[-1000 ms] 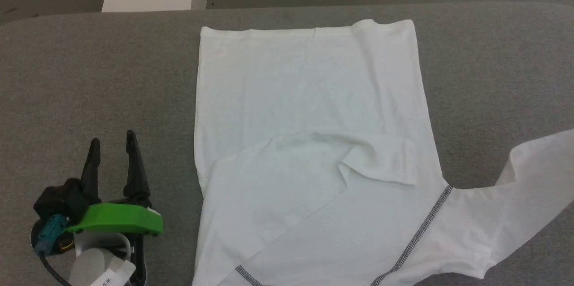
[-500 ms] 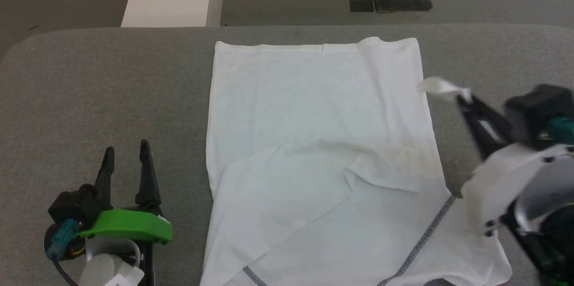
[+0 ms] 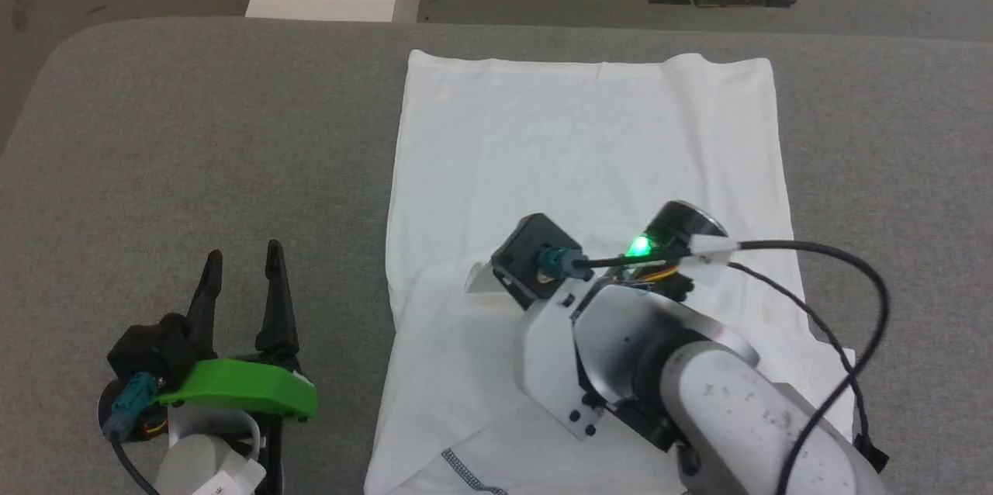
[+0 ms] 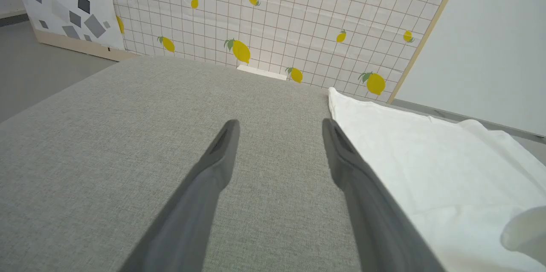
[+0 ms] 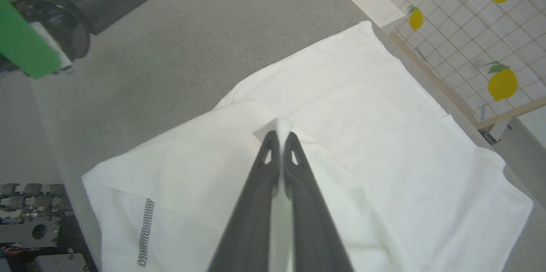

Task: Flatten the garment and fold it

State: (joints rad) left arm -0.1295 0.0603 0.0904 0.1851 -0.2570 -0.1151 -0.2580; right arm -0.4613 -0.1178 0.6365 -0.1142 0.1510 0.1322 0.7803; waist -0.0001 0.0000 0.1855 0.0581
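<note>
Right wrist view: the right hand (image 5: 280, 136) is clamped on the sleeve cuff (image 5: 273, 126) of the white long-sleeved shirt (image 3: 582, 138), which lies spread on the grey table (image 3: 194, 130). One second earlier that sleeve trailed off to the right of the shirt body. It now crosses over the body, with the cuff above the left-middle area. The left hand (image 3: 242, 256) hovers above the table left of the shirt, fingers apart, holding nothing. Judgement: the sleeve fold is nearly placed; release and the body folds remain.
</note>
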